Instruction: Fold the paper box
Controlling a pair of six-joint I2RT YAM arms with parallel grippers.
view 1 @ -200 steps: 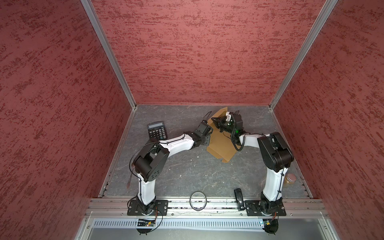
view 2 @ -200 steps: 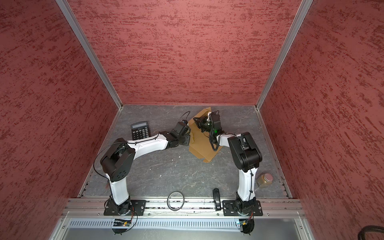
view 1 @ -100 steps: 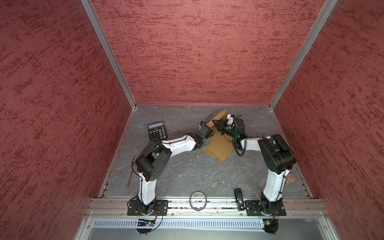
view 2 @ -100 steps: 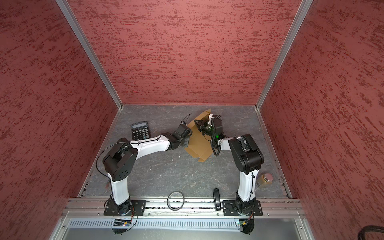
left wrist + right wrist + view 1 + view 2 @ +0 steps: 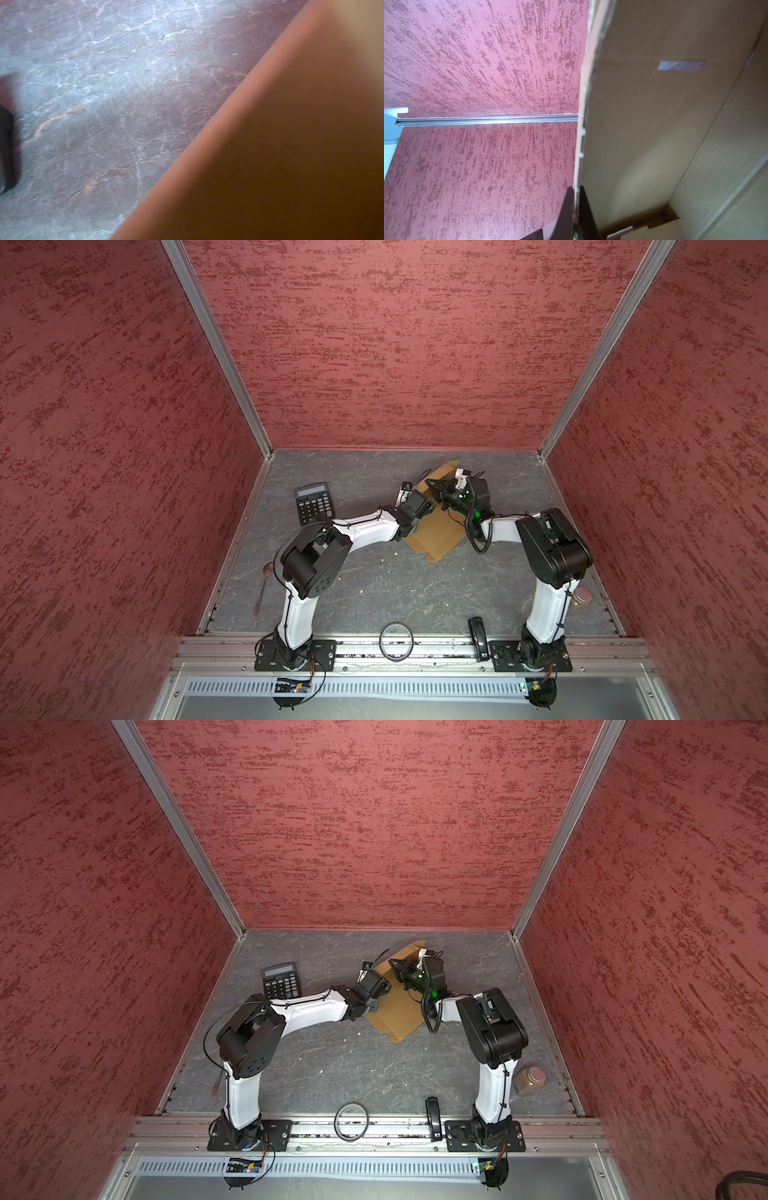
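Note:
The paper box (image 5: 436, 531) (image 5: 399, 1011) is a tan cardboard sheet lying at the back of the table, with its far flap lifted. My right gripper (image 5: 434, 485) (image 5: 397, 965) is shut on that raised flap. In the right wrist view its two dark fingers (image 5: 576, 191) pinch the flap's edge (image 5: 654, 124). My left gripper (image 5: 411, 522) (image 5: 370, 1006) sits at the sheet's left edge. Blurred cardboard (image 5: 291, 155) fills half the left wrist view and hides the jaws there.
A black calculator (image 5: 313, 502) (image 5: 281, 981) lies left of the box. A black ring (image 5: 395, 642) and a black handset-like object (image 5: 478, 639) rest on the front rail. A lidded jar (image 5: 530, 1080) stands front right, and a spoon (image 5: 264, 593) lies front left. Red walls enclose the table.
The left arm has stretched farther toward the box. The sheet's near corner has swung to the left. The right gripper still holds the lifted flap in about the same place.

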